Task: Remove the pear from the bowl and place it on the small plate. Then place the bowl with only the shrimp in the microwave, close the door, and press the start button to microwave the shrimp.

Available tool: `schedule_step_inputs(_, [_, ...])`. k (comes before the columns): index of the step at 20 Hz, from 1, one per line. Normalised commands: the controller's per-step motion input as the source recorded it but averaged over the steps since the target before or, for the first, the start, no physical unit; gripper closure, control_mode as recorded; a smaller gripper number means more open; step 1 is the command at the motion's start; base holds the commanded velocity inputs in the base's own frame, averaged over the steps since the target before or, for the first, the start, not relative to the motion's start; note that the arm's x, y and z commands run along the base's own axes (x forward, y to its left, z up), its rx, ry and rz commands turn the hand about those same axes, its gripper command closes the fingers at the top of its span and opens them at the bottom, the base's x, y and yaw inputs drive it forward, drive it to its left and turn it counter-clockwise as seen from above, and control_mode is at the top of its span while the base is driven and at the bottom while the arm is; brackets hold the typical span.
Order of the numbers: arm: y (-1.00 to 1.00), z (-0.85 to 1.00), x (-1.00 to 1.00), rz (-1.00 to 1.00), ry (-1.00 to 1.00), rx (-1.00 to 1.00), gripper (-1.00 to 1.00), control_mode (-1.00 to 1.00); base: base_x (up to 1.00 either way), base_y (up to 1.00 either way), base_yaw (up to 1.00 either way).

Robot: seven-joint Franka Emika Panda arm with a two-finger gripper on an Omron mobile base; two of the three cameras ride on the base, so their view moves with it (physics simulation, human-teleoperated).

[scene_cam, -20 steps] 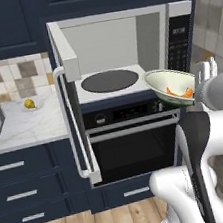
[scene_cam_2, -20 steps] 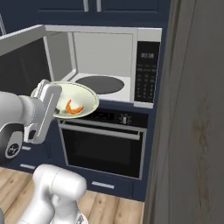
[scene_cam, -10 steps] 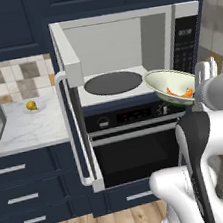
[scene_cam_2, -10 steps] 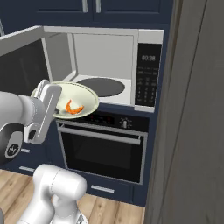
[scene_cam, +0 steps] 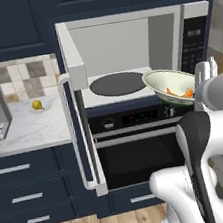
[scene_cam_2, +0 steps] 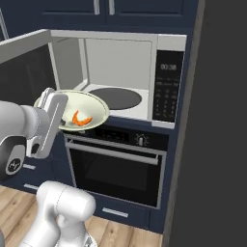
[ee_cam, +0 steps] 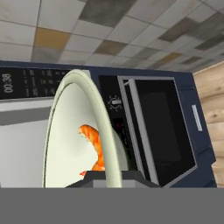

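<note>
Hand view: bowl pinched at its rim, in front of the open microwave

Your gripper (ee_cam: 113, 175) is clamped on the rim of the bowl (ee_cam: 70, 131), shrimp (ee_cam: 94, 146) just beyond the fingers. The microwave (scene_cam: 124, 46) cavity lies past the bowl, door (scene_cam: 81, 113) swung open. The pear (scene_cam: 36, 105) sits far off on the small plate (scene_cam: 46, 108).

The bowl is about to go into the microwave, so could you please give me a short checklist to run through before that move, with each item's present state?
1. Gripper shut on the bowl rim: ok.
2. Only the shrimp lies in the bowl: ok.
3. Pear sits on the small plate on the counter: ok.
4. Door of the microwave swung open: ok.
5. Turntable bare: ok.
6. Bowl level enough to keep the shrimp in: ok, slightly tilted.
</note>
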Motion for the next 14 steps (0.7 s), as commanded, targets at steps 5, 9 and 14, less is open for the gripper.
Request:
schedule_step_inputs(5, [0.0,0.0,0.0,0.0,0.0,0.0,1.0,1.0,0.15,0.0,0.01])
schedule_step_inputs(9, [0.0,0.0,0.0,0.0,0.0,0.0,1.0,1.0,0.08,0.0,0.0])
schedule_step_inputs(14, [-0.04,-0.01,0.1,0.04,0.0,0.02,1.0,-1.0,0.07,0.0,0.01])
